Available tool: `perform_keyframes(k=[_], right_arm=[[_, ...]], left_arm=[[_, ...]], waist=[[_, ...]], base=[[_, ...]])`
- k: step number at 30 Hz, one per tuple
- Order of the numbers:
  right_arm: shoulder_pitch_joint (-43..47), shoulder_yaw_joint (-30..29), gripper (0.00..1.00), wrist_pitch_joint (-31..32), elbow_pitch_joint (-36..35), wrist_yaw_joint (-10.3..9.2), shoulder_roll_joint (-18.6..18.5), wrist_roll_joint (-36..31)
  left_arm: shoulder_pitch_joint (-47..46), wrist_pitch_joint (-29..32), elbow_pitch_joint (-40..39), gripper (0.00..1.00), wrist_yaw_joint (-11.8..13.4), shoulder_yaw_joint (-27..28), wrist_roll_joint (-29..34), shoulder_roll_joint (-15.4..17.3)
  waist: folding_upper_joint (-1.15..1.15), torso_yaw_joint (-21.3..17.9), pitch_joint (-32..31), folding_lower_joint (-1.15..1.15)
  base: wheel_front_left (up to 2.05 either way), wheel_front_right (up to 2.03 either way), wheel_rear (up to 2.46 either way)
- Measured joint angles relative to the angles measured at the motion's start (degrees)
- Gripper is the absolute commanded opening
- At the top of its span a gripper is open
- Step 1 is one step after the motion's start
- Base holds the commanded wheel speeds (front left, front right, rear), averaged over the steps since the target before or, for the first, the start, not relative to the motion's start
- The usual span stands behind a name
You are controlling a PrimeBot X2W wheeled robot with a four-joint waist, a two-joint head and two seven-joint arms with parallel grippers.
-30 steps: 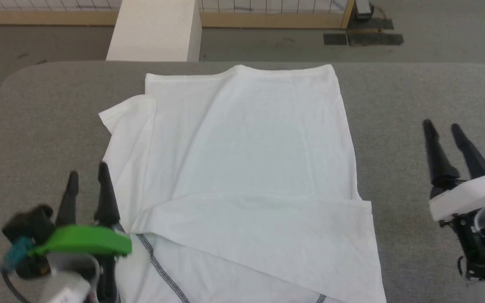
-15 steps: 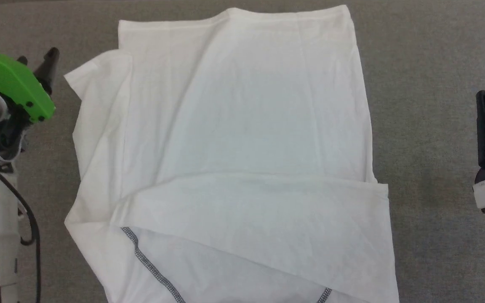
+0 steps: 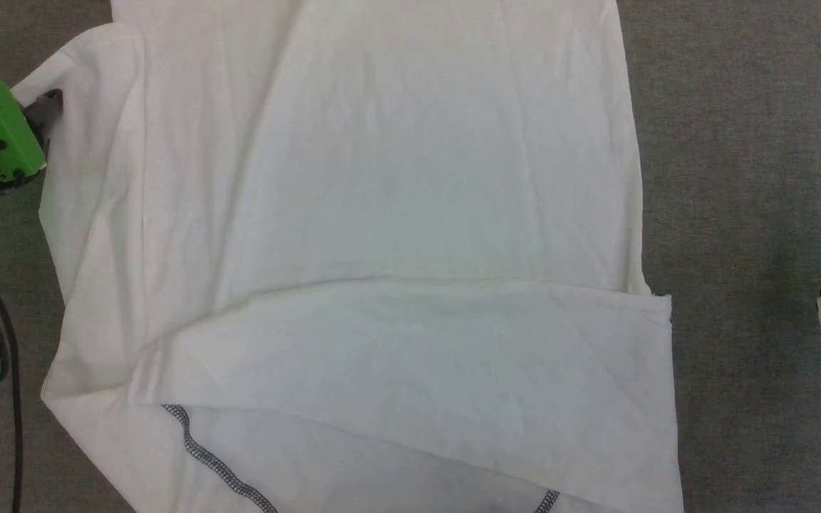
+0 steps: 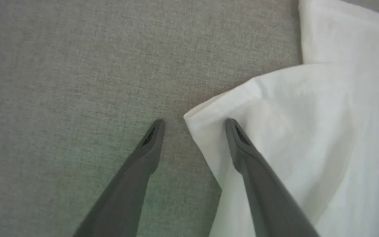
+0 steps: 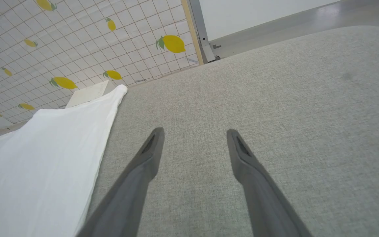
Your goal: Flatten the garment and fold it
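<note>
Cloth covered most of the grey worktop (image 3: 738, 178): the garment (image 3: 396, 214) lay spread flat in the middle, one layer folded across its near part just above a dark zigzag seam (image 3: 214, 459). At its far left, a loose folded corner (image 4: 215, 108) stuck out past the main body. The left gripper (image 4: 194, 121) hung right over that corner with its jaws spread and nothing between them, one finger (image 4: 242, 148) above the white fabric and the other (image 4: 146, 148) above bare worktop, so the cloth edge ran between the two. The right gripper (image 5: 194, 131) waited over bare worktop, well apart from the garment's right edge, jaws likewise spread and empty. The step in hand looked to be taking hold of the stray corner, either to draw it flat or to fold it inward. Doing that well probably meant coming straight down until the tips touched the worktop, then closing on the edge itself rather than deep into the body. Fabric this thin would likely bunch or slip, so a low lift and a slow, even pull seemed wisest.
</note>
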Motion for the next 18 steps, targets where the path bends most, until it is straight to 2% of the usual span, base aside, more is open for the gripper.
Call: perform_keyframes(k=[1, 2, 3, 12, 18], right_arm=[[-0.07, 0.05, 1.00, 0.00, 0.00, 0.00, 0.01, 0.00], [-0.09, 0.05, 1.00, 0.00, 0.00, 0.00, 0.00, 0.00], [-0.10, 0.08, 1.00, 0.00, 0.00, 0.00, 0.00, 0.00], [-0.18, -0.09, 1.00, 0.07, 0.49, 0.00, 0.02, -0.07], [-0.06, 0.45, 1.00, 0.07, 1.74, 0.00, 0.04, -0.46]], left_arm=[[-0.23, -0.09, 0.59, 1.00, -0.03, 0.09, -0.14, -0.02], [-0.38, -0.13, 0.82, 0.70, -0.25, 0.15, -0.20, 0.02], [-0.65, -0.37, 1.12, 0.00, -0.45, 0.45, -0.55, 0.02], [-0.06, -8.38, 4.49, 0.00, -2.21, 5.47, -5.22, -1.42], [2.34, -16.16, 5.26, 0.00, -2.24, 11.81, -7.22, 0.64]], waist=[[0.00, -0.11, 0.29, 0.00], [0.00, -0.18, 0.47, 0.00], [0.00, -0.23, 0.64, 0.00], [0.00, 0.79, -0.73, 0.00], [0.00, 2.10, -3.83, 0.00]], base=[[0.00, 0.00, 0.00], [0.00, 0.00, 0.00], [0.00, 0.00, 0.00], [0.00, 0.00, 0.00], [0.00, 0.00, 0.00]])
